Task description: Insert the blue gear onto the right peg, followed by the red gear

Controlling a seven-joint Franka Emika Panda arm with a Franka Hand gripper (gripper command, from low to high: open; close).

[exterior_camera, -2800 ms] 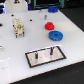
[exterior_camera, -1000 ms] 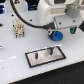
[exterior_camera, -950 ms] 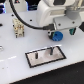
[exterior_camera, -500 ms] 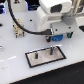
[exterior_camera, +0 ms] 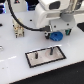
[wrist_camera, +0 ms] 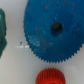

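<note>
Ext view: Panda arm low over white table (exterior_camera: 15,55), gripper (exterior_camera: 54,33) right above the blue gear (exterior_camera: 56,36). Fingers visible on both sides of the blue gear, spread apart. Blue gear flat on table, behind the black-rimmed plate (exterior_camera: 45,56), partly covered by the arm. Right peg (exterior_camera: 51,50) upright in plate, bare, w/ twin left peg (exterior_camera: 36,54) beside it.

Wrist view: blue gear (wrist_camera: 56,31) fills most of frame, hub hole visible, teeth sharp. Red gear (wrist_camera: 50,77) near its edge, apart, not touching. Teal object (wrist_camera: 2,32) at frame edge, cut off, looks like a fingertip.
</note>
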